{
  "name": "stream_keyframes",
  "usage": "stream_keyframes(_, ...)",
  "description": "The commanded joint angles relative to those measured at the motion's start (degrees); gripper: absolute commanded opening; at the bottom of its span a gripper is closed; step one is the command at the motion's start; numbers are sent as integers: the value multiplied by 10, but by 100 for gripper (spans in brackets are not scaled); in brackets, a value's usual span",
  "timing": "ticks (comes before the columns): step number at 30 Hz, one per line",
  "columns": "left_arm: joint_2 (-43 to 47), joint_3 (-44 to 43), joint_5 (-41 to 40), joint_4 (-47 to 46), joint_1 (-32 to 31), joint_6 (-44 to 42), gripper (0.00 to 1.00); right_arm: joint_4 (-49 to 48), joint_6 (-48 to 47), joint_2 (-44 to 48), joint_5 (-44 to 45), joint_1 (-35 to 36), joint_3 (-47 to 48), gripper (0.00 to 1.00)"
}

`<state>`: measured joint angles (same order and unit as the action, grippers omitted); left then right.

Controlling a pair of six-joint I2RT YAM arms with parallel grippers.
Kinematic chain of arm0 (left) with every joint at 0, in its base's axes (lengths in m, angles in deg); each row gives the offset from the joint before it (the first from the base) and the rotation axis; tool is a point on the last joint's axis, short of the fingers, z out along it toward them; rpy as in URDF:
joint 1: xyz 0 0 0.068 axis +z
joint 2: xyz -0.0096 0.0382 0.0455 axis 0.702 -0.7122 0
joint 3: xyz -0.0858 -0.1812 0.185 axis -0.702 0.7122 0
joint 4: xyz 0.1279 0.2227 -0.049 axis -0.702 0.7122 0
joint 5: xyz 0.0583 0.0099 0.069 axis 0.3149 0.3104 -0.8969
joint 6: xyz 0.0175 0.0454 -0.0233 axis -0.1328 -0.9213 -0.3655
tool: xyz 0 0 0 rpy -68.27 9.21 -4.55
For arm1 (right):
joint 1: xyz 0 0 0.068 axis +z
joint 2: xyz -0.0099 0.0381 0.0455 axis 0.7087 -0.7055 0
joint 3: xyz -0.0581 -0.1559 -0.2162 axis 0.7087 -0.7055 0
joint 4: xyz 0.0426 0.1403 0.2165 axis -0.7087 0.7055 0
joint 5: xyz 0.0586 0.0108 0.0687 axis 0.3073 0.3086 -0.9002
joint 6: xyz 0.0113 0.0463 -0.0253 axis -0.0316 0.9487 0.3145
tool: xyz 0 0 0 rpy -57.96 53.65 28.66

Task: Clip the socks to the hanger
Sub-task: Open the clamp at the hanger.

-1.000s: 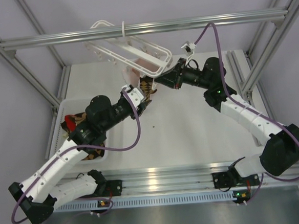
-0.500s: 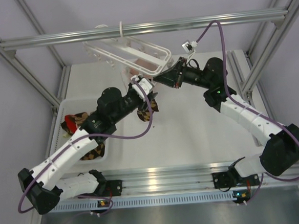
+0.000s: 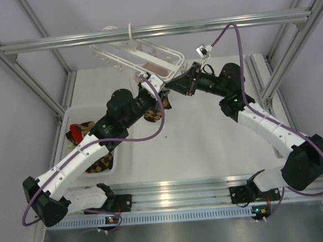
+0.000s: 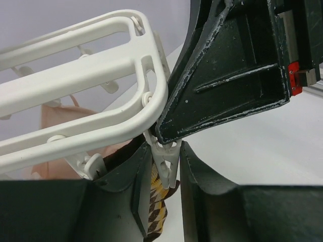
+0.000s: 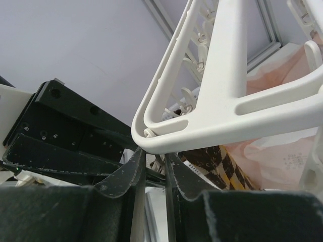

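Note:
The white hanger [image 3: 140, 55] hangs tilted from the top bar. My left gripper [image 3: 158, 94] is just under its right end, shut on a white clip, with an argyle sock [image 3: 154, 114] hanging behind it. In the left wrist view the sock [image 4: 157, 201] hangs behind my left finger, and a white clip [image 4: 166, 160] of the hanger [image 4: 81, 108] hangs between my fingertips. My right gripper [image 3: 175, 85] meets the same hanger corner from the right. Its nearly closed jaws pinch the top of that clip [image 5: 162, 161] under the rail [image 5: 212, 121]. The sock [image 5: 222, 164] shows behind.
A white bin [image 3: 67, 119] at the table's left holds more argyle socks [image 3: 84, 131]. A pale pink fabric piece [image 3: 149, 71] hangs from the hanger. The aluminium frame bar [image 3: 199, 25] crosses just above both grippers. Purple cables loop off both wrists.
My left arm has moved up and to the right, from below the hanger to the clip at its right end. My right gripper has stayed at that corner.

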<state>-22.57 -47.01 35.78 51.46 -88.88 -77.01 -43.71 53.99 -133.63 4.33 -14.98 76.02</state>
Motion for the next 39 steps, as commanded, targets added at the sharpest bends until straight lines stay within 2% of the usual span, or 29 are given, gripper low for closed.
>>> stream_keyframes(1,-3,-20,25,-23,-4,23,15,-9,-3,25,5,15,6,0)
stream_keyframes(3,-2,-13,41,-20,-3,28,10,-8,-1,26,7,15,7,0)
stream_keyframes(5,4,-5,58,-19,-2,35,1,-7,2,27,6,14,6,0)
stream_keyframes(8,13,0,88,-17,-1,44,0,-7,5,28,-5,8,3,29)
stream_keyframes(9,15,0,97,-14,0,49,0,-7,6,30,-7,5,0,46)
stream_keyframes(12,20,0,142,-7,15,72,0,-19,8,29,-28,-13,-7,61)
stream_keyframes(15,22,-1,191,-5,37,107,0,-71,29,24,-70,-39,-19,69)
stream_keyframes(18,20,-1,242,-9,65,147,0,-144,49,14,-107,-61,-37,73)
stream_keyframes(27,4,-3,350,-49,119,238,0,-350,112,-47,-187,-69,-38,73)
stream_keyframes(34,-5,4,388,-75,133,256,0,-422,155,-70,-227,-54,-14,73)
stream_keyframes(39,-9,5,408,-75,135,251,0,-440,153,-72,-231,-44,-19,70)
